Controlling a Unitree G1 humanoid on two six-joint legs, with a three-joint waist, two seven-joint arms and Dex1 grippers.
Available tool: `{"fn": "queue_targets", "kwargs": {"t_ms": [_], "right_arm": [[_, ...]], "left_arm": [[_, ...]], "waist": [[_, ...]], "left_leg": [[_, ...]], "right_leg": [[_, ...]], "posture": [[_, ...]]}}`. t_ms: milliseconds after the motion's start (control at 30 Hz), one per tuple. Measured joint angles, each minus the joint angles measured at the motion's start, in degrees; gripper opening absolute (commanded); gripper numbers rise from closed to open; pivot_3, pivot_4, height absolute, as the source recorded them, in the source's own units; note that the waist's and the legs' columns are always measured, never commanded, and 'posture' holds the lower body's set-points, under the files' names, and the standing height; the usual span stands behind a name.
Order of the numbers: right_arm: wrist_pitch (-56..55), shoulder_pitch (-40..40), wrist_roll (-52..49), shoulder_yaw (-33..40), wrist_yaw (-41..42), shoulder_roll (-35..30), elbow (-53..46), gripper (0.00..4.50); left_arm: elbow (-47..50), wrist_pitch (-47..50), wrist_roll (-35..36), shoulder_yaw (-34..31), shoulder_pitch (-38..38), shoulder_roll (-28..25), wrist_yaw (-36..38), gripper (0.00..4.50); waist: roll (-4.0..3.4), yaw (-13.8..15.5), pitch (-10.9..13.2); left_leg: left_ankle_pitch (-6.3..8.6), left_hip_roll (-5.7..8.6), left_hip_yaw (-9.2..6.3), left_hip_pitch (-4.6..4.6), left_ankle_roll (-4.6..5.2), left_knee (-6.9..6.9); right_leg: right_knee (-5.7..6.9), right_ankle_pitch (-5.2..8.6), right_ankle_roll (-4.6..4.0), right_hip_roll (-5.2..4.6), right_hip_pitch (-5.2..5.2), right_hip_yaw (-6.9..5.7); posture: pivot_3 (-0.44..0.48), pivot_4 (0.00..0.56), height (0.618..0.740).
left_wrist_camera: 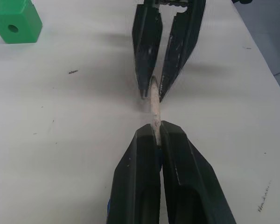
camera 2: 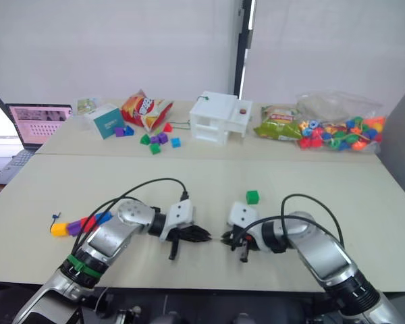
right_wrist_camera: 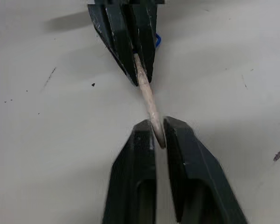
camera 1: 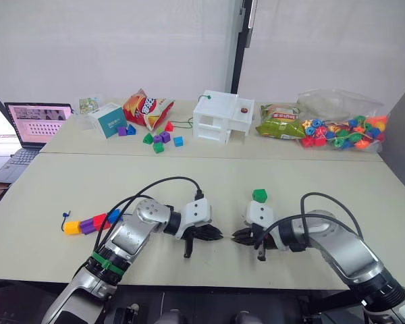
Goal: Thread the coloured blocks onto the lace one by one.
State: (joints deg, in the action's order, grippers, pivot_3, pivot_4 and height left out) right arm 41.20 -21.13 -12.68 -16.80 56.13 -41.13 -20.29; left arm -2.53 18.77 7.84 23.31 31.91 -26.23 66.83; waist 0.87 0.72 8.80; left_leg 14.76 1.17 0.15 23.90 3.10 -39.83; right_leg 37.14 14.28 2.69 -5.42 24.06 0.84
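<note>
While the two claws meet tip to tip at the near middle of the counter (camera 1: 54, 256), the left claw (camera 1: 218, 235) is clenched on the stiff pale tip of the lace (left_wrist_camera: 154, 105), and the right claw (camera 1: 235, 235) has its fingers parted just a little around the tip's free end, which lies in the gap against one finger; whether it truly grips cannot be told. One green block (camera 1: 259, 196) sits alone on the counter just beyond the right claw, its hole facing sideways in the left wrist view. Four more coloured blocks lie in a row at the near left: yellow-orange (camera 1: 71, 227), purple (camera 1: 86, 225), red (camera 1: 99, 221) and blue (camera 1: 113, 216), touching end to end, five blocks counted in all. The dark cord itself is hard to make out; a short bit of it shows at the yellow-orange end, and a blue sliver shows behind the left claw in the right wrist view, the rest being hidden by the left arm. Across the far counter stand a laptop (camera 1: 37, 123), cut off at the left edge, a white box (camera 1: 223, 117), a snack bag (camera 1: 147, 108), a scatter of small blocks (camera 1: 160, 138), and a clear bag of multicoloured beads (camera 1: 342, 129).
</note>
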Motion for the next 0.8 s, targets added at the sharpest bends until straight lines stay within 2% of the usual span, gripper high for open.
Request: {"fn": "queue_targets", "kwargs": {"t_ms": [100, 200, 300, 433, 533, 667, 800], "right_arm": [[1.0, 2.1, -0.6, 2.3, -1.6, -0.1, -0.7, 2.39], [3.3, 4.5, -2.1, 8.4, -5.6, 0.4, -0.7, 3.41], [6.1, 6.9, -2.3, 14.9, -12.1, 4.6, -1.8, 4.48], [9.3, 9.5, -0.6, 19.5, -24.7, 13.7, -2.3, 4.48], [9.2, 9.7, 2.9, 20.1, -34.9, 20.1, -2.5, 4.48], [7.1, 8.6, 5.5, 19.9, -43.7, 27.3, -2.2, 4.48], [2.9, 4.4, 8.6, 19.5, -51.2, 33.3, 3.0, 4.48]], "left_arm": [[0.0, 0.1, 0.0, -0.2, 0.1, -0.6, 0.0, 0.0], [0.1, 0.2, 0.0, -0.9, 0.1, -2.1, 0.1, 0.0], [1.2, 1.1, 0.1, -1.7, -0.4, -3.5, 0.1, 0.0], [1.9, 1.8, 0.2, -2.7, -1.6, -5.5, 0.0, 0.0], [2.5, 2.6, 0.4, -3.0, -2.0, -5.7, 0.0, 0.0], [2.9, 2.8, 0.5, -3.2, -2.3, -5.7, -0.3, 0.0], [3.0, 2.8, 0.5, -3.3, -2.3, -5.6, -0.5, 0.0]], "waist": [[0.0, 0.1, 0.0], [0.0, 0.0, 0.0], [-0.01, 0.0, 0.0], [-0.02, -0.1, 0.0], [-0.03, -0.1, 0.0], [-0.04, -0.2, 0.0], [-0.05, -0.4, 0.0]], "left_leg": [[0.0, 0.01, 0.01, 0.0, 0.0, 0.0], [0.0, 0.01, 0.0, 0.0, 0.0, 0.01], [0.0, -0.02, -0.01, -0.01, 0.0, 0.04], [-0.01, 0.0, 0.01, -0.01, -0.02, 0.06], [-0.02, 0.01, 0.01, -0.02, -0.03, 0.05], [-0.02, 0.06, 0.03, -0.02, -0.04, 0.06], [-0.04, 0.05, 0.02, -0.07, -0.07, 0.1]], "right_leg": [[0.0, 0.0, 0.0, -0.02, -0.01, 0.0], [0.01, 0.0, 0.01, -0.01, 0.0, 0.01], [0.03, 0.0, 0.0, 0.02, 0.01, 0.02], [0.06, -0.01, 0.0, 0.0, 0.05, 0.06], [0.1, -0.01, 0.0, 0.0, 0.06, 0.06], [0.11, -0.01, 0.0, 0.0, 0.09, 0.08], [0.13, -0.01, 0.0, 0.03, 0.08, 0.06]], "posture": [[0.0, 0.15, 0.74], [0.0, 0.15, 0.74], [0.0, 0.15, 0.74], [0.0, 0.15, 0.74], [0.0, 0.15, 0.74], [0.0, 0.15, 0.74], [0.0, 0.15, 0.74]]}}
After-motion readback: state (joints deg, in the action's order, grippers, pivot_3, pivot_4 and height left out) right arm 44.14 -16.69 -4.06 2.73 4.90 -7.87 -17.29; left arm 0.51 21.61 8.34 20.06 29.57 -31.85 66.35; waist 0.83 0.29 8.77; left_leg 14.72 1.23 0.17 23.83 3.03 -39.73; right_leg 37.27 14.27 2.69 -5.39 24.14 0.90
